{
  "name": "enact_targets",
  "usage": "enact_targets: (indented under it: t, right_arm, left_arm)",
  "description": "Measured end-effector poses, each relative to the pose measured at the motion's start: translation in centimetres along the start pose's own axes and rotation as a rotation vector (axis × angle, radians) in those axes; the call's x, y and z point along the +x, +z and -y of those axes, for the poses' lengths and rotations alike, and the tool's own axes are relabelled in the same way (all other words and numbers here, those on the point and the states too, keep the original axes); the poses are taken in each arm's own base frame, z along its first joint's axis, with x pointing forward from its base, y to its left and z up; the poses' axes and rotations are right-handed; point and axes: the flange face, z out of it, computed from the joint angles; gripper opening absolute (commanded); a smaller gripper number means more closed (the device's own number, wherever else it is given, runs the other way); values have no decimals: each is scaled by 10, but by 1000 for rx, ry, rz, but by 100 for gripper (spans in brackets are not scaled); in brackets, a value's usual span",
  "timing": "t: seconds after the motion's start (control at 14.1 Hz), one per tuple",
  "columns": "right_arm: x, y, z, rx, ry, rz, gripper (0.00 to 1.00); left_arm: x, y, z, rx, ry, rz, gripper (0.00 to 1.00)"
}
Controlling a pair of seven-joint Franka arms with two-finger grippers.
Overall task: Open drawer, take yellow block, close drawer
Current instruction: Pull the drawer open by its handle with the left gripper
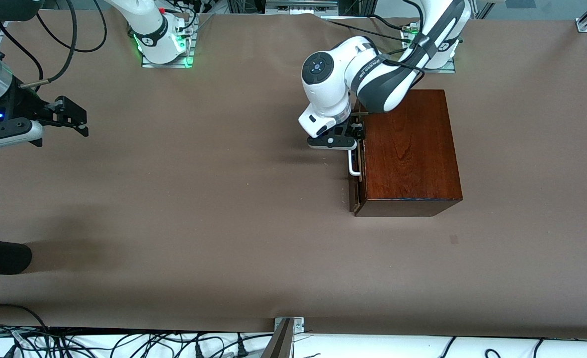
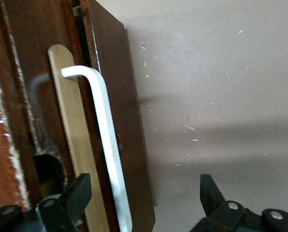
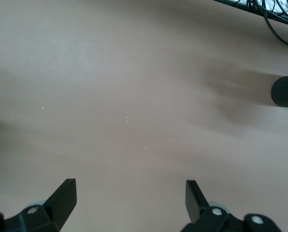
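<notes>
The glossy dark wooden box (image 1: 407, 149) stands toward the left arm's end of the table. Its drawer (image 1: 355, 191) shows a dark front and a white bar handle (image 1: 354, 166), and sits out only by a narrow gap. My left gripper (image 1: 357, 133) is open at the drawer front, with its jaws on either side of the handle (image 2: 105, 121) and the front panel (image 2: 122, 96), not touching them. A pale wood strip (image 2: 74, 125) shows beside the handle. My right gripper (image 1: 77, 119) is open and empty over bare table at the right arm's end, where it waits (image 3: 129, 188). The yellow block is hidden.
A black rounded object (image 1: 0, 256) lies at the table's edge at the right arm's end, nearer the front camera; it also shows in the right wrist view (image 3: 285, 92). Cables (image 1: 124, 343) run along the front edge. Brown table surface (image 1: 199, 199) spreads between the arms.
</notes>
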Motion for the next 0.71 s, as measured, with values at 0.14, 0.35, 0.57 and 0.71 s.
enact_targets:
  t: [0.14, 0.35, 0.57, 0.71]
  right_arm:
    - [0, 0, 0, 0, 0, 0, 100]
    - [0, 0, 0, 0, 1, 0, 100]
    - [0, 0, 0, 0, 1, 0, 100]
    - [0, 0, 0, 0, 1, 0, 100]
  left_arm:
    - [-3, 6, -4, -8, 2, -2, 100]
    - [-5, 12, -11, -23, 8, -7, 100]
    - [-7, 11, -24, -61, -10, -36, 100]
    - [-8, 8, -33, -101, -15, -67, 100]
